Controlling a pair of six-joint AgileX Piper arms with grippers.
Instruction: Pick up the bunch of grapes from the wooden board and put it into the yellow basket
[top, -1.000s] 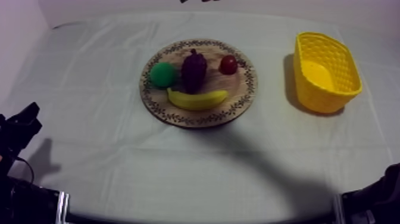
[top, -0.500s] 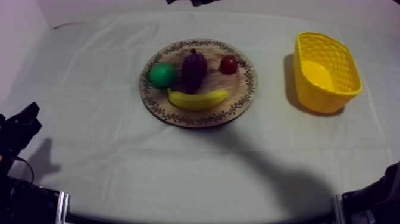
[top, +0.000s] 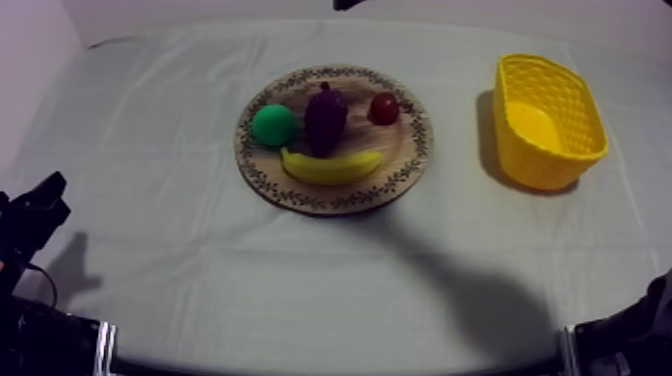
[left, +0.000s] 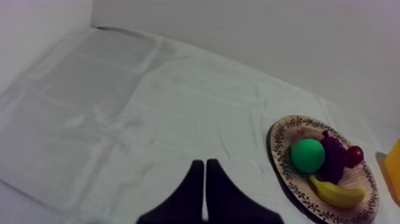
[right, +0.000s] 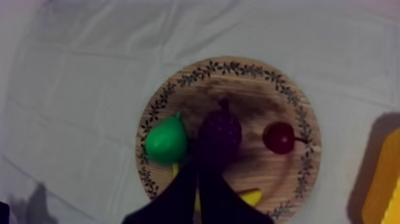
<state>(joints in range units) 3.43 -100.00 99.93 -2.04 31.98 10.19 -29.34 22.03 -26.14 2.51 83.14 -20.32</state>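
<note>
My right gripper (right: 197, 170) hangs above the wooden board (top: 400, 172), 2 fingers pressed together on nothing. My left gripper (left: 205, 167), also closed, rests near left. The bunch of grapes (top: 326, 118) sits mid-board, tight beside the pear (top: 272, 125), with the banana (top: 330, 166) just nearer. Risk: descending unopened, or opening wide, could shove those neighbours. The yellow basket (top: 590, 120) waits right.

The left arm (top: 28, 235) was black and angular, with a pale ribbed band (top: 103, 345) near its base. The right arm (top: 632, 332) was black too, more rounded, with a pale strip (top: 567, 348) at its side. The left gripper (left: 204, 164) and the right gripper (right: 197, 171) each had two plain black fingers that narrowed into one thin wedge.
</note>
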